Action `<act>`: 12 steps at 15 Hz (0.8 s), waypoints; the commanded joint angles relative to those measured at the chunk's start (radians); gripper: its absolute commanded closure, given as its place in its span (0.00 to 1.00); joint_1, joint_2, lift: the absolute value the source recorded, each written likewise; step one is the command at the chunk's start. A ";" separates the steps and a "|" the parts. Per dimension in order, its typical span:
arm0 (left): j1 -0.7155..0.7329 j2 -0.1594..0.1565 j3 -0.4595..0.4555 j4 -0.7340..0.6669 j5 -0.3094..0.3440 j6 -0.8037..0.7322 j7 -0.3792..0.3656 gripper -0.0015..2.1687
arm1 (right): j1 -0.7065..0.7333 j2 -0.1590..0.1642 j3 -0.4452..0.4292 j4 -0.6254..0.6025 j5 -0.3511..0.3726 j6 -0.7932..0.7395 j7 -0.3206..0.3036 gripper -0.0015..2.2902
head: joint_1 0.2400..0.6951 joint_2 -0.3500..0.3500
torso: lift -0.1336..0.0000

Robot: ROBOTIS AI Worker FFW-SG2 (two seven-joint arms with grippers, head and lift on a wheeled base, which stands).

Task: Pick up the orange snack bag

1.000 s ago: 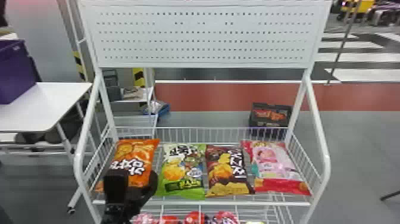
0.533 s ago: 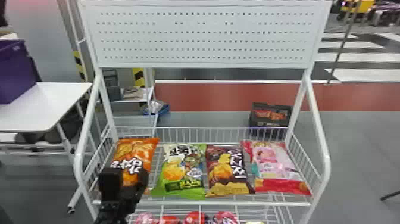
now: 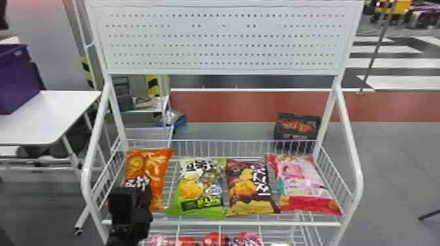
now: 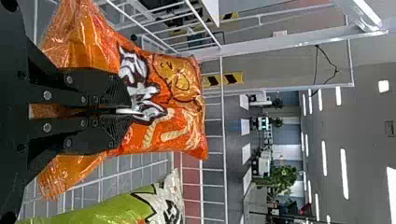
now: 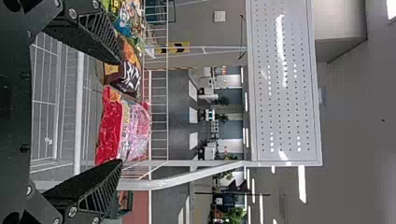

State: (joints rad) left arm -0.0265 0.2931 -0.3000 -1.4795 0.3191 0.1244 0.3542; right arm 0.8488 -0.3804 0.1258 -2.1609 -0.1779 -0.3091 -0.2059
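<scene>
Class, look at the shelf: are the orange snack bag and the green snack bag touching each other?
Apart. The head view shows a strip of wire shelf between the orange snack bag and the green snack bag.

Orange snack bag [image 3: 159, 165] — white-lettered, crinkled, pinched, left end of wire shelf [image 3: 262, 223]

Glossy plastic orange snack bag [image 3: 160, 176]

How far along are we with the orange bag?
Reaching looks done: the left gripper is at the orange snack bag. In hand: the grasp, apparently shut on its wrapper. Left: likely the lift, since the bag appears within the wire shelf's rails.
</scene>
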 commanded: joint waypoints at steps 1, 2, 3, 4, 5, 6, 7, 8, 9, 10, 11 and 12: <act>0.014 0.003 0.001 -0.047 0.001 0.004 0.000 0.61 | -0.002 0.000 0.000 0.000 0.000 0.002 0.000 0.06 | 0.57 0.50 | 1.00; 0.016 0.003 0.001 -0.058 0.001 0.013 0.000 0.61 | -0.002 0.000 0.002 0.001 0.000 0.002 -0.001 0.06 | 0.57 0.50 | 1.00; 0.020 0.004 0.001 -0.076 0.003 0.013 0.002 0.61 | -0.004 0.000 0.003 0.001 0.000 0.002 0.000 0.06 | 0.57 0.50 | 1.00; 0.025 0.006 0.001 -0.084 0.003 0.013 0.002 0.61 | -0.004 0.000 0.003 0.001 -0.002 0.002 -0.001 0.06 | 0.57 0.50 | 1.00; 0.033 0.006 0.004 -0.110 0.005 0.013 0.002 0.61 | -0.005 0.000 0.003 0.001 -0.002 0.002 0.000 0.06 | 0.57 0.50 | 1.00; 0.048 0.008 0.021 -0.136 0.003 0.016 0.002 0.61 | -0.005 0.000 0.003 0.001 -0.003 -0.001 0.000 0.06 | 0.57 0.50 | 1.00; 0.062 0.008 0.024 -0.165 0.003 0.016 0.003 0.61 | -0.005 0.000 0.003 0.001 -0.002 -0.001 0.000 0.06 | 0.57 0.50 | 1.00; 0.080 0.015 0.028 -0.208 0.005 0.022 0.009 0.61 | -0.005 0.000 0.003 0.003 -0.002 -0.001 0.000 0.06 | 0.57 0.50 | 1.00; 0.106 0.021 0.041 -0.255 0.005 0.038 0.012 0.61 | -0.005 0.000 0.003 0.001 -0.002 -0.001 0.000 0.06 | 0.57 0.50 | 1.00; 0.131 0.024 0.048 -0.297 0.005 0.041 0.012 0.61 | -0.005 0.000 0.003 0.001 -0.002 -0.001 -0.001 0.06 | 0.57 0.50 | 1.00; 0.165 0.035 0.058 -0.347 0.005 0.044 0.014 0.61 | -0.005 -0.002 0.005 0.001 -0.002 -0.001 -0.001 0.06 | 0.57 0.50 | 1.00; 0.207 0.046 0.078 -0.397 0.006 0.044 0.014 0.61 | -0.007 -0.002 0.005 0.001 -0.002 -0.001 -0.001 0.06 | 0.57 0.50 | 1.00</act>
State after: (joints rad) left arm 0.1297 0.3257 -0.2431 -1.8095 0.3241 0.1659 0.3677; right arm 0.8436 -0.3812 0.1300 -2.1597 -0.1795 -0.3105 -0.2071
